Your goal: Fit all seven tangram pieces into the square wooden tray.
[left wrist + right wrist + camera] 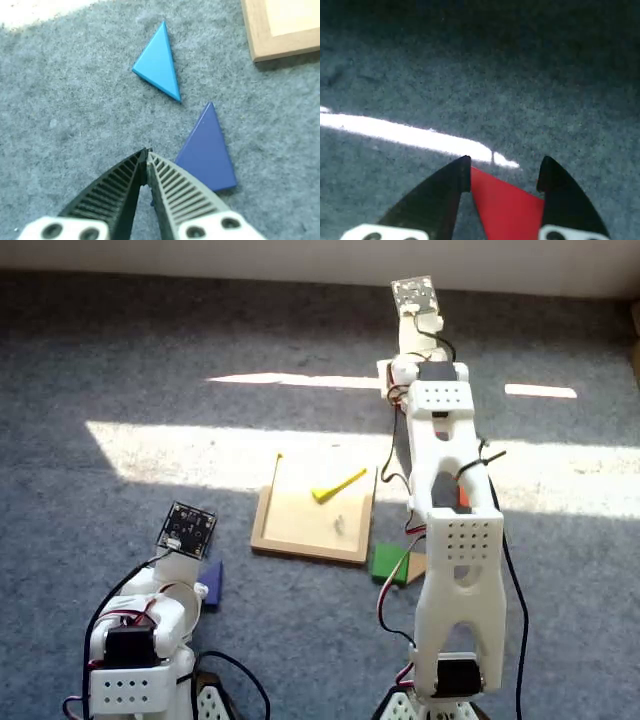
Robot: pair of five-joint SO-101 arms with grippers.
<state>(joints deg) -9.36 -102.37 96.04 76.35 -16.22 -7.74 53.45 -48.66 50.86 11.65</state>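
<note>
The square wooden tray (300,538) lies mid-table with a yellow piece (338,485) leaning inside it. A red triangle (506,206) sits between the fingers of my right gripper (505,172), not yet held; the right arm (440,440) stretches far past the tray. My left gripper (147,154) is shut and empty, low over the carpet. A dark blue triangle (207,150) lies just beside its tips, and a light blue triangle (157,62) is farther on. The tray's corner (270,47) is beyond them. A green piece (388,562) and a tan piece (417,566) lie near the tray's right corner.
A small yellow bit (279,455) rests at the tray's far rim. A red-orange bit (463,496) peeks out beside the right arm. Sunlit strips cross the grey carpet (150,450). The left arm's base (130,660) stands at the near left.
</note>
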